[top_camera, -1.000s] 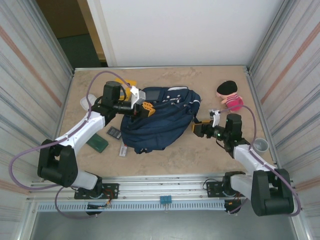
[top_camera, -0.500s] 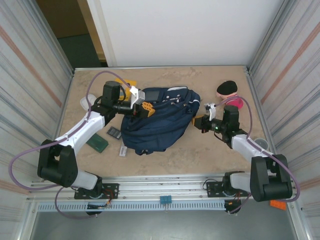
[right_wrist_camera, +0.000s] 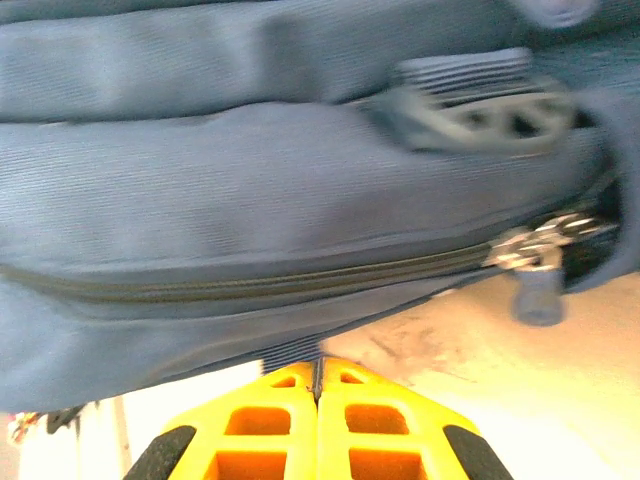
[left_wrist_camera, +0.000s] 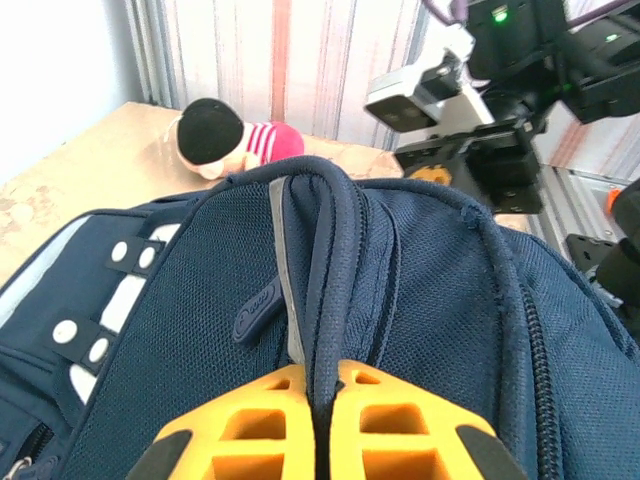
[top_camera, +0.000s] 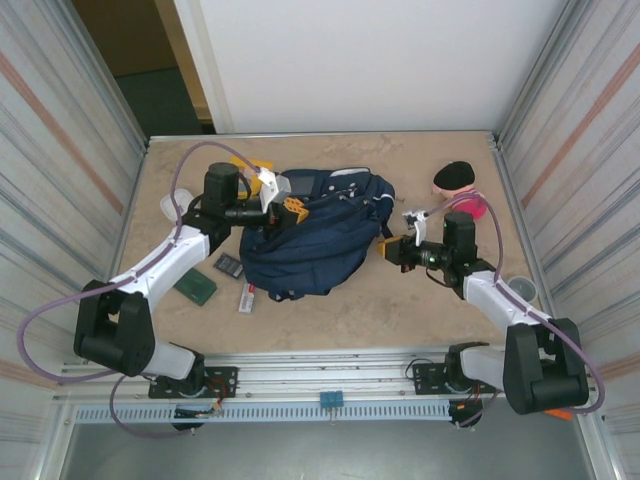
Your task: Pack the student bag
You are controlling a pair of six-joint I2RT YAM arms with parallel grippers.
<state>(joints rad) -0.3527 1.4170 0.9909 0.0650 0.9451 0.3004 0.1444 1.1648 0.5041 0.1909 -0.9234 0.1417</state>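
1. Bag (top_camera: 320, 245) (left_wrist_camera: 420, 300) (right_wrist_camera: 250, 170) is held up mid-counter (top_camera: 350, 315), between the two arms, its long axis running roughly across from one set of jaws to the other
2. Left jaws are clamping together on the bag's dark handle (left_wrist_camera: 325, 250) at the left end; in the left wrist view the loop is rising straight out of the yellow pads
3. Right jaws are sitting together at the bag's right edge, well above the counter; a strip of striped webbing (right_wrist_camera: 292, 350) is running in at their seam, but I cannot tell whether it is truly pinched
4. Key relation: the zip (right_wrist_camera: 250, 275) is running crosswise just above the right jaws, shut along the stretch in view, with its pull (right_wrist_camera: 530, 255) off to one side; the right arm is much the nearer to it
5. Judgement: with the left end held by the handle, opening the bag looks like the right arm's job, and that would need those jaws apart and shifted sideways onto the pull
6. Plush toy (top_camera: 455, 185) (left_wrist_camera: 225, 135) is waiting beyond the right arm, apart from the bag
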